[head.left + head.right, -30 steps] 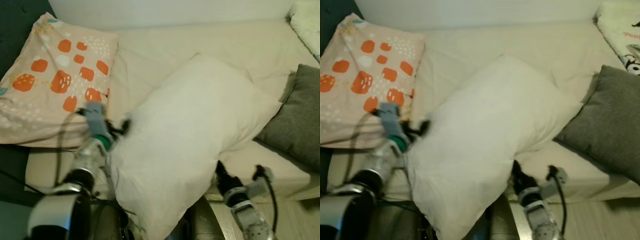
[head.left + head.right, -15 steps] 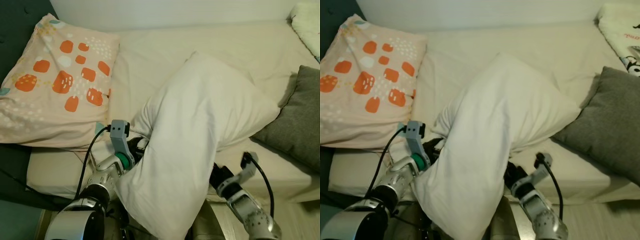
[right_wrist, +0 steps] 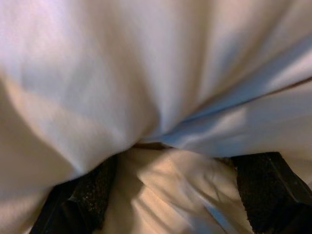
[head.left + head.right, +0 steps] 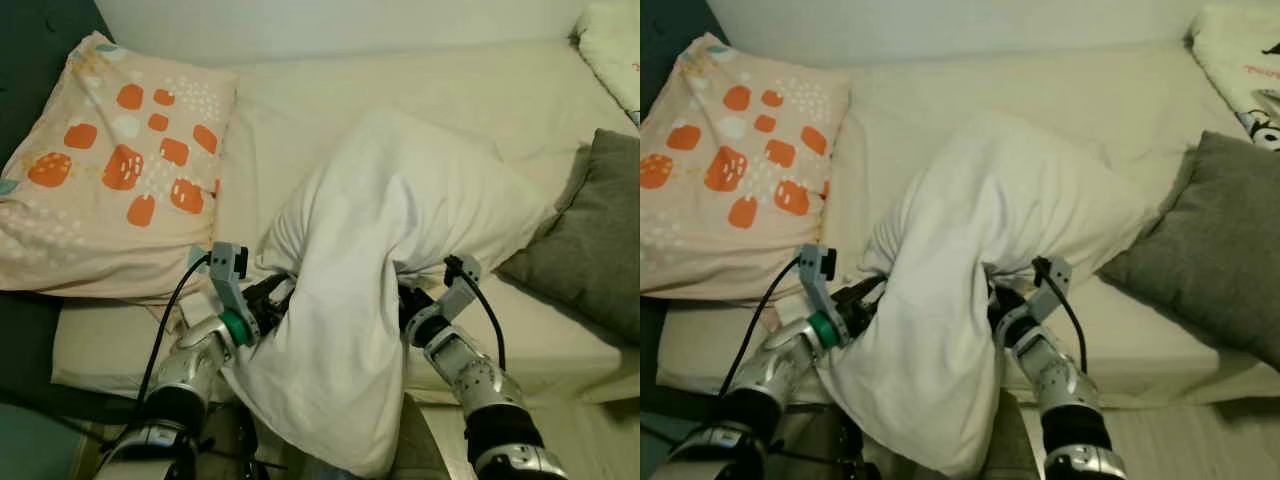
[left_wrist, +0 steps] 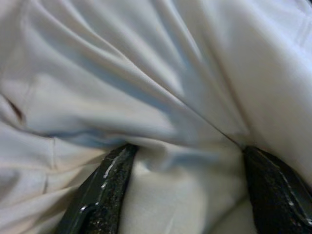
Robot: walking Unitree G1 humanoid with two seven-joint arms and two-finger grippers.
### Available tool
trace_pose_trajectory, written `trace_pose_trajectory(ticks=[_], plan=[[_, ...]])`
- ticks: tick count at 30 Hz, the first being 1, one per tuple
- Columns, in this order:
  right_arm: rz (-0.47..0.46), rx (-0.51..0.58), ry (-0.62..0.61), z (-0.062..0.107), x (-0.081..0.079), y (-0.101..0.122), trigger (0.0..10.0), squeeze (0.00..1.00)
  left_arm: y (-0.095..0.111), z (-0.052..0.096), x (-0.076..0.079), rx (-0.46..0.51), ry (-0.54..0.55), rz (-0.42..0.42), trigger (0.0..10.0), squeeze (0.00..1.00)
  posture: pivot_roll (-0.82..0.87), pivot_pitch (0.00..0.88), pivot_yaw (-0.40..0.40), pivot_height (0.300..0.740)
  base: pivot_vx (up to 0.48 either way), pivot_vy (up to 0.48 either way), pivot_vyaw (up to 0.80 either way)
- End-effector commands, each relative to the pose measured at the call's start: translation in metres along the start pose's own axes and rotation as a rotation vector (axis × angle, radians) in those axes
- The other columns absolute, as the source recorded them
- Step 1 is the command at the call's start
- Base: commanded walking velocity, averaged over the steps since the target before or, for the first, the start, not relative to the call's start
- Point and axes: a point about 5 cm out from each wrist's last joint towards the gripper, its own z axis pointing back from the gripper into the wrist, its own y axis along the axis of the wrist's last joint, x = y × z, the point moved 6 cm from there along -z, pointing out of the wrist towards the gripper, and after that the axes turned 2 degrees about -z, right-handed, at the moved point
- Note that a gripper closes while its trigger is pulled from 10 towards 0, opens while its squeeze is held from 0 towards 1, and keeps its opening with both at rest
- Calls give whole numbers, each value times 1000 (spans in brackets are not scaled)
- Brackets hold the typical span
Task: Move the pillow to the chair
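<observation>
A large white pillow (image 4: pixel 400 230) lies bunched on the cream bed (image 4: pixel 450 90), its near end hanging over the bed's front edge. My left gripper (image 4: pixel 275 300) presses into its left flank and my right gripper (image 4: pixel 405 300) into its right flank, so the pillow is pinched narrow between the two arms. In the left wrist view the black fingers (image 5: pixel 100 195) stand wide apart with white cloth bulging between them. The right wrist view has the same look, fingers (image 3: pixel 265 183) spread and pillow cloth folded in the gap. Both grippers are open.
A peach pillow with orange patches (image 4: pixel 110 180) lies at the bed's left end, against a dark headboard (image 4: pixel 40 30). A grey cushion (image 4: pixel 600 230) sits at the right, touching the white pillow. A printed white blanket (image 4: pixel 1240 50) is at the far right corner.
Both arms have closed inward from the pillow's sides. The pillow went from lying flat and wide to squeezed and folded narrow between the grippers.
</observation>
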Motion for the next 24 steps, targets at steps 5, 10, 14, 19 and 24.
trace_pose_trajectory(ticks=[5,10,14,19,24], plan=[[141,40,8,-13,-18,10,10000,78,-24,20,17,-112,-98,59,10000,698,-9,95,128,610,0,0,0],[189,80,-47,-10,-4,23,10000,0,-6,46,-12,-49,76,4,10000,384,1,76,120,610,0,0,0],[193,108,-79,-5,8,34,10000,0,6,68,-32,2,194,-18,10000,1000,11,70,114,610,0,0,0],[185,155,-204,20,51,41,10000,0,17,119,-51,62,315,13,10000,1000,27,68,110,610,0,0,0],[185,139,-236,30,64,32,10000,0,34,133,-70,128,416,-13,10000,1000,33,81,108,610,0,0,0]])
